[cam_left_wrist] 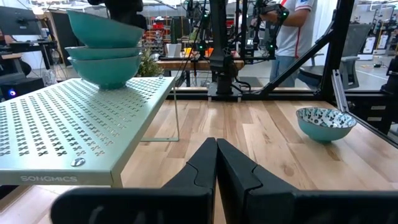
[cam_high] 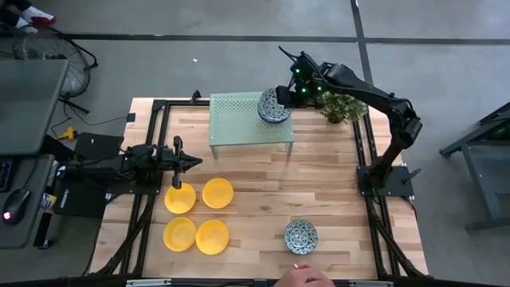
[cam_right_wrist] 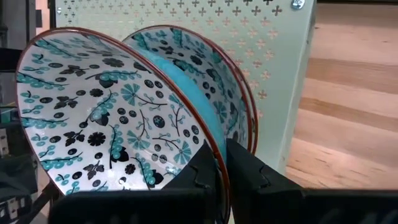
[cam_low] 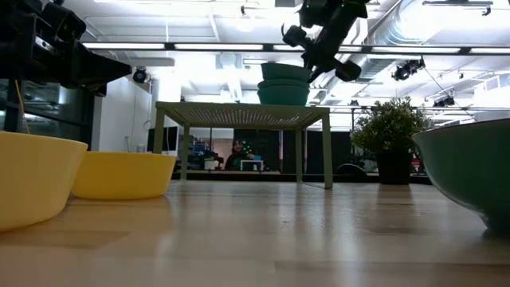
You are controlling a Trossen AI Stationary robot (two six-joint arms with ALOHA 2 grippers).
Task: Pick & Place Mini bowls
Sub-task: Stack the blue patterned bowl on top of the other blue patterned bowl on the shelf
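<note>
Two blue-and-white patterned mini bowls [cam_left_wrist: 106, 65] stand nested on the far right corner of the pale green rack [cam_high: 239, 127]. Over them tilts a third patterned bowl [cam_right_wrist: 106, 112], on which my right gripper [cam_right_wrist: 222, 168] is shut. Another patterned bowl [cam_high: 301, 235] sits on the table near the front edge. Several yellow bowls [cam_high: 217, 192] rest on the table at the near left. My left gripper [cam_high: 191, 163] hovers shut and level beside them, touching nothing. My right gripper pinches the top bowl's rim [cam_right_wrist: 219, 163], one finger [cam_right_wrist: 199, 171] inside the bowl and one [cam_right_wrist: 249, 171] outside. The fingers slant down from the table's far right. The bowl is tipped slightly, its underside at the stack below; whether it touches the stack I cannot tell.
A small potted plant [cam_high: 344, 106] stands at the far right, just beyond my right gripper. A person's hand [cam_high: 307, 277] shows at the table's near edge. Bare wood lies between the rack and the yellow bowls.
</note>
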